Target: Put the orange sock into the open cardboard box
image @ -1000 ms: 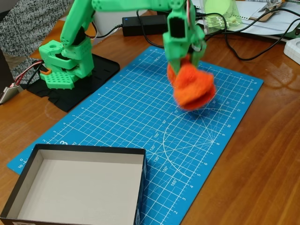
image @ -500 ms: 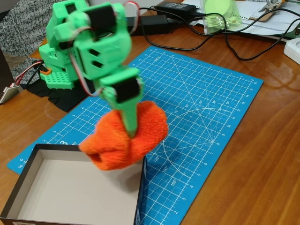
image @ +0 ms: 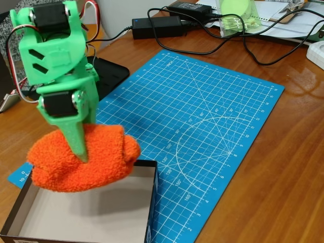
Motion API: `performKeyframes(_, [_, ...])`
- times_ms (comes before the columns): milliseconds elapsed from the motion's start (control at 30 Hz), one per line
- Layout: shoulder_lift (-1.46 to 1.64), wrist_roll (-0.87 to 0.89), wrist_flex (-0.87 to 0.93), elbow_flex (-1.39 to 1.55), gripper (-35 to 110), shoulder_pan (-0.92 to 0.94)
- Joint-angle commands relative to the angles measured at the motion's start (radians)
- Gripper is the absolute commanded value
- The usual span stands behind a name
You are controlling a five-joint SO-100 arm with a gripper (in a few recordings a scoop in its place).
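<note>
The orange sock [image: 83, 159], a fuzzy bright bundle, hangs in the air over the back edge of the open cardboard box [image: 152, 202] at the lower left of the fixed view. My green gripper [image: 81, 149] is shut on the sock, one pointed finger [image: 77, 135] lying across its front. The box has black outer walls and a pale grey inside; the sock casts a shadow on its floor and hides part of its back wall.
A blue cutting mat [image: 202, 126] covers the middle of the wooden table [image: 283, 177]. The arm's black base plate [image: 109, 73] is at the back left. Black cables and a power brick [image: 157, 25] run along the back edge, with papers at the far right.
The arm has swung left and toward the camera, carrying the sock from above the mat's middle to over the box's back edge.
</note>
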Motion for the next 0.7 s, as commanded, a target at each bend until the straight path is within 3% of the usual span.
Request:
performKeyframes(0, [-0.014,0.034,0.014,0.038,0,0.048])
performKeyframes(533, [-0.031,-0.014,0.014,0.114,0,0.064])
performKeyframes(600, [0.031,-0.008,-0.029,0.238,0,0.054])
performKeyframes(667, [0.196,-0.023,-0.201,0.532,0,0.041])
